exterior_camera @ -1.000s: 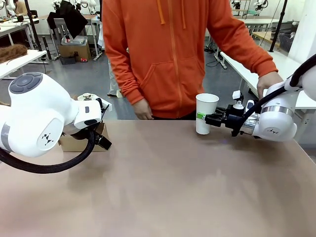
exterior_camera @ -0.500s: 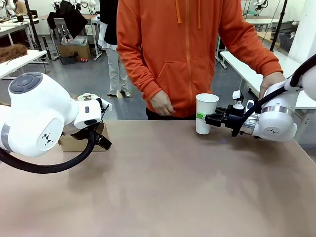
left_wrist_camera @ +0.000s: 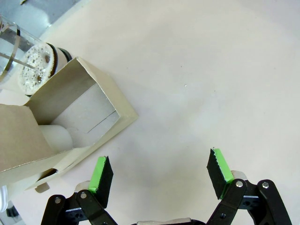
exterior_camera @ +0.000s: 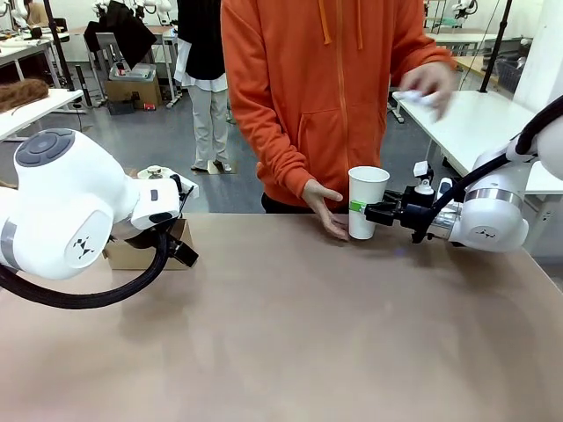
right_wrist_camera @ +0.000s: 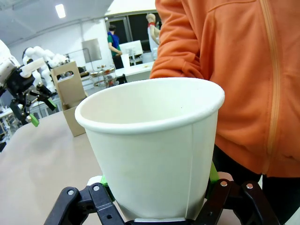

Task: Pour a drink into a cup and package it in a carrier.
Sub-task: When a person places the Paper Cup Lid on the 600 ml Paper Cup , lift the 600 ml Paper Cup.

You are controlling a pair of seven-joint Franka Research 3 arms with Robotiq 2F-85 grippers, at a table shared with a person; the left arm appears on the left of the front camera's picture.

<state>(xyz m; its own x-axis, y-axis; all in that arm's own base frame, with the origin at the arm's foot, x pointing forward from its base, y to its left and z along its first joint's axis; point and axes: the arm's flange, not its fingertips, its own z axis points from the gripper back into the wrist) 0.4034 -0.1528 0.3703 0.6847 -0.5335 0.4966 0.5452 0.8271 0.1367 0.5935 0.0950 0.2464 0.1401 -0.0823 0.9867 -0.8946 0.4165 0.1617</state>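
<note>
- I see my right gripper (exterior_camera: pixel 362 208) clamped on the cup (exterior_camera: pixel 367 183), with a person's hand (exterior_camera: pixel 324 209) just beside it.
- My left gripper (left_wrist_camera: pixel 159 172) has its jaws apart, near the carrier (left_wrist_camera: pixel 70 96).

A grey floor (exterior_camera: pixel 149 141) runs between white tables (exterior_camera: pixel 493 119) under ceiling lights (right_wrist_camera: pixel 59 10).

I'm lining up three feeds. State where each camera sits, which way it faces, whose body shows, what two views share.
Front view: fixed between the arms, facing across the table at a person in an orange hoodie; left arm shows, right gripper shut on a tall white paper cup.
Left wrist view: on the left arm, looking down past the open left gripper at a brown cardboard carrier.
Right wrist view: on the right arm, facing the person past the cup in its gripper.
Shared: the carrier, in both wrist views.
</note>
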